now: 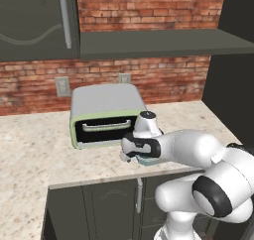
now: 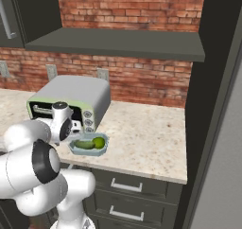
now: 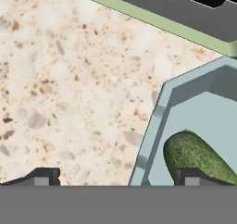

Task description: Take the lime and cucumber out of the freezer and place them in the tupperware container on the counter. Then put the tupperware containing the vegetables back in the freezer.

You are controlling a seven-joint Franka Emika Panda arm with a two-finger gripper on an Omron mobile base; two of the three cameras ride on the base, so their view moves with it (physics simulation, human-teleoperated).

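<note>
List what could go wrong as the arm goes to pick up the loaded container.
1. The open gripper straddles the tupperware container's rim, one jaw over the cucumber; closing could pinch the cucumber, not the wall.
2. Held by one edge, the shallow container may tilt, and the lime could roll out.
3. The toaster oven stands close behind; a lift could bump it.

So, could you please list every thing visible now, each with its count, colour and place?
tupperware container: one, pale blue-grey, on the counter in front of the toaster oven
cucumber: one, dark green, inside the container
lime: one, yellow-green, inside the container beside the cucumber
toaster oven: one, pale green and grey, on the counter
counter: one, beige speckled
wall outlets: grey, on the brick wall
drawers: dark grey, under the counter
gripper: one, jaws open, over the container's rim
</note>
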